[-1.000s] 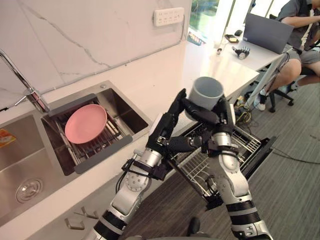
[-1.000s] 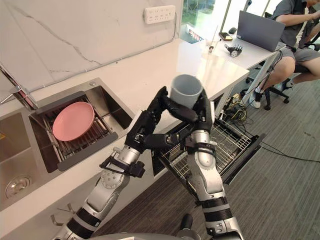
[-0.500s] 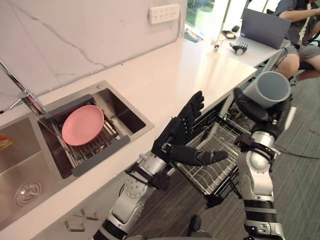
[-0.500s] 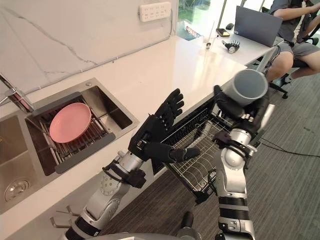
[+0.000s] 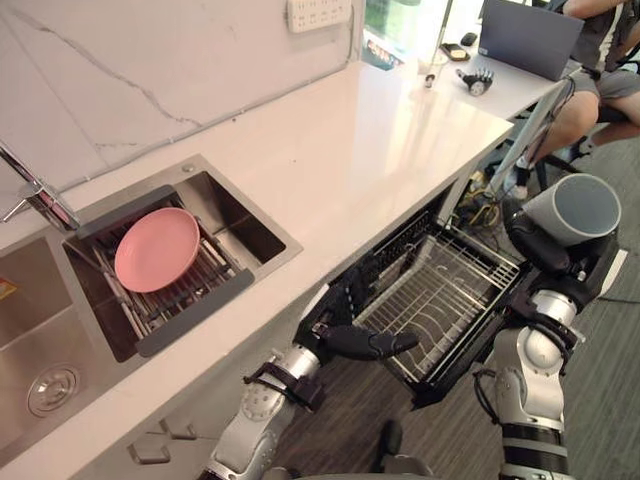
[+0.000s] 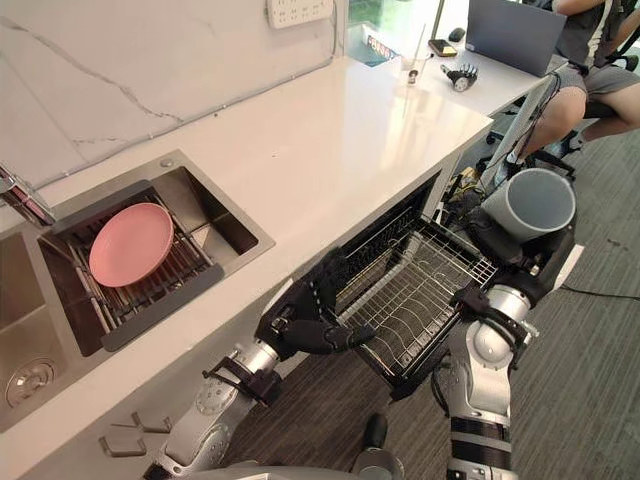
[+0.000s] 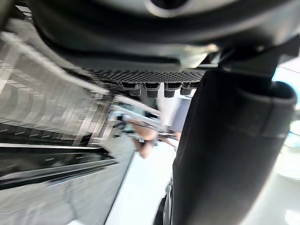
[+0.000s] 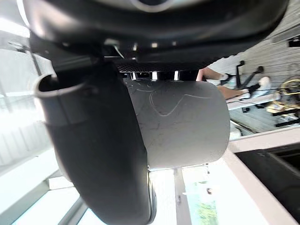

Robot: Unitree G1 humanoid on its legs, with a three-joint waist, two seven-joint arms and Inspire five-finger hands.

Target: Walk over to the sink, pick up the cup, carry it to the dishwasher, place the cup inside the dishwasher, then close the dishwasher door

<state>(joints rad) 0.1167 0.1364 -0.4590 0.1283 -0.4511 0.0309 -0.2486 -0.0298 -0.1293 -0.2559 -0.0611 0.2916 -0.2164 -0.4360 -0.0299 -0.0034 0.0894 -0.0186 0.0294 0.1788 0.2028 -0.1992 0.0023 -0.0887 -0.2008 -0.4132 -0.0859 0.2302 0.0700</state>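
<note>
Grey cup (image 5: 572,210), mouth tilted up, was gripped in the curled fingers of the right hand (image 5: 545,255) just beside the pulled-out dishwasher rack (image 5: 440,300), while the left hand (image 6: 305,322) hung open, fingers loose, below the counter (image 5: 340,140) edge

Kitchen mock-up inside office or lab. White countertop (image 5: 330,150), marble-look wall (image 5: 150,70), steel sink (image 5: 30,310) with tap (image 5: 35,195), pink plate (image 5: 157,249) on drain rack (image 5: 200,290), socket strip (image 5: 318,12) on wall. Dishwasher (image 5: 462,352) open under counter, wire rack (image 5: 445,295) pulled out. Past counter end: desk (image 5: 520,92) with laptop (image 5: 530,35), loose robot hand (image 5: 477,80), seated person (image 5: 590,95).
</note>
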